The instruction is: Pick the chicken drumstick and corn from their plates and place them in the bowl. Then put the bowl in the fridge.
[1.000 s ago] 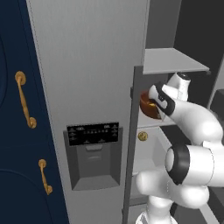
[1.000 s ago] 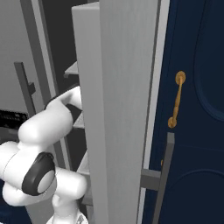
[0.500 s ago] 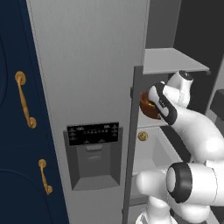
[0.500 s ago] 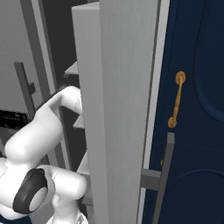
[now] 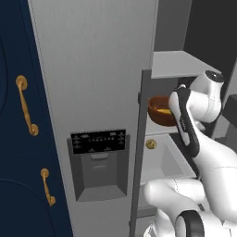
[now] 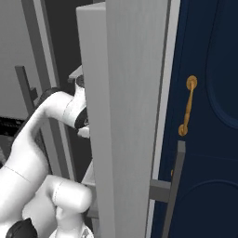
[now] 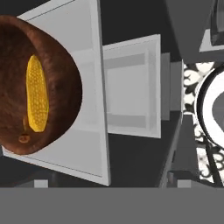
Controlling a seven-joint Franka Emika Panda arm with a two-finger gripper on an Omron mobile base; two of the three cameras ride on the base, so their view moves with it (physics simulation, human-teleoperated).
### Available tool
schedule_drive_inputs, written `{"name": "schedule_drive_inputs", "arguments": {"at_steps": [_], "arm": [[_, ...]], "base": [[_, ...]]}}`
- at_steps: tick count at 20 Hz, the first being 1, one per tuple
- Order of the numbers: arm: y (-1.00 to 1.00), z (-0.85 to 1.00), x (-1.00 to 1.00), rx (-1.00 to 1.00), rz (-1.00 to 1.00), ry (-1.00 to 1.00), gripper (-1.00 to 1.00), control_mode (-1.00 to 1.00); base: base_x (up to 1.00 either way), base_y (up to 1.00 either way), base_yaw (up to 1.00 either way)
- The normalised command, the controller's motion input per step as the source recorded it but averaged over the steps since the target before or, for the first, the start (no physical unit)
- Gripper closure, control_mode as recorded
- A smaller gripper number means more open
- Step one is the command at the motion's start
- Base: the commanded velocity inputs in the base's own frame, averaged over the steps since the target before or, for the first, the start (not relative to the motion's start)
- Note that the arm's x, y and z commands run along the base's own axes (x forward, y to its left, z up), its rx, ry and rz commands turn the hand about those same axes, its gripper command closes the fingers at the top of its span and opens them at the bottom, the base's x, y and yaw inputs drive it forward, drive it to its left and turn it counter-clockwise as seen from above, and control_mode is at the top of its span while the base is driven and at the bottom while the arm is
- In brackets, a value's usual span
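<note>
Bowl [image 7: 39, 85] sits on a white shelf [image 7: 94, 144] inside the fridge [image 5: 97, 83], dark reddish-brown wood, upright as far as the left base view [image 5: 161, 110] shows. Corn [image 7: 37, 92] lies inside it, bright yellow, lengthwise along the bowl floor. Small orange-brown bit beside the corn's end near the bowl wall is the chicken drumstick [image 7: 24, 137], mostly hidden, only a tip visible. In the left base view a yellow sliver of corn shows over the bowl's rim.

Fridge door stands open; the other door, shut, with the dark dispenser panel [image 5: 98, 140] faces the left base camera, and the open door's edge fills the middle of the right base view [image 6: 125, 116]. Navy cabinet [image 5: 18, 139] with brass handles [image 5: 25, 105] sits to the left of the fridge door; another navy panel with a brass handle [image 6: 187, 106] is on the right in the right base view.

Arm reaches into the fridge past the door edge, wrist near the bowl. Gripper fingers show at the bottom of the hand view but are hidden behind the wrist in the base views; jaws read as spread wide. Nothing is held; the bowl is off to one side of the hand view, apart from the gripper.
</note>
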Motion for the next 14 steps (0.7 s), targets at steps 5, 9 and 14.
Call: {"name": "schedule_drive_inputs", "arguments": {"at_steps": [5, 9, 14], "arm": [[0.15, 0.20, -0.99, 0.00, 0.00, 0.00, -1.00, -1.00], [0.10, 0.24, -1.00, 0.00, 0.00, -0.03, -1.00, -1.00], [0.38, 0.49, -0.69, -0.02, 0.00, -0.11, -1.00, -1.00]], "base": [[0.00, 0.00, 0.00], [0.00, 0.00, 0.00], [0.00, 0.00, 0.00]]}}
